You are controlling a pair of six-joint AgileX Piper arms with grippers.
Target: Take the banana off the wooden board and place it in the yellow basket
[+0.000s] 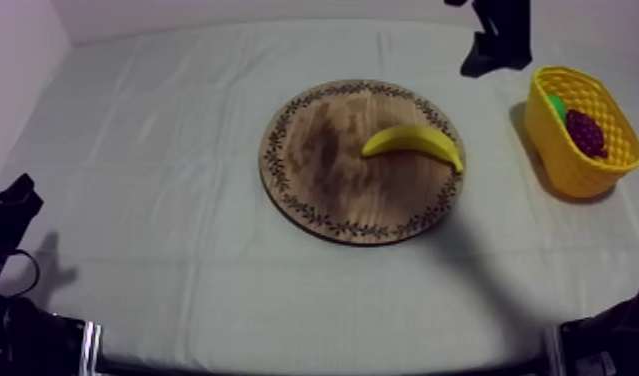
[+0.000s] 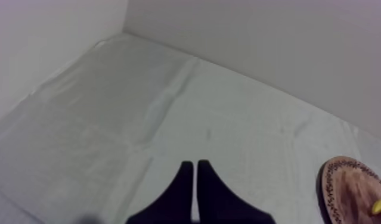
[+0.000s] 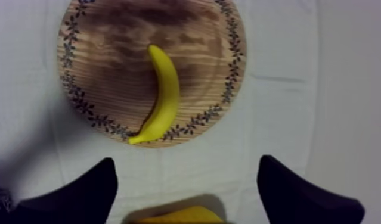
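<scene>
The yellow banana (image 1: 415,143) lies on the right part of the round wooden board (image 1: 323,150) in the middle of the table. The yellow basket (image 1: 558,165) stands at the right edge. My right gripper (image 1: 488,60) hangs at the far right, between the board and the basket. In its wrist view it is open (image 3: 186,164), fingers wide apart with nothing between them. It is above the cloth, short of the board (image 3: 103,53) and the banana (image 3: 161,95). My left gripper (image 2: 195,165) is shut, fingers together, low at the left (image 1: 16,195), far from the board (image 2: 353,190).
Inside the basket lie a dark bunch of grapes (image 1: 585,132) and a green fruit (image 1: 556,104). The basket's rim (image 3: 174,214) shows close under my right gripper. A white wall runs along the table's far and left edges.
</scene>
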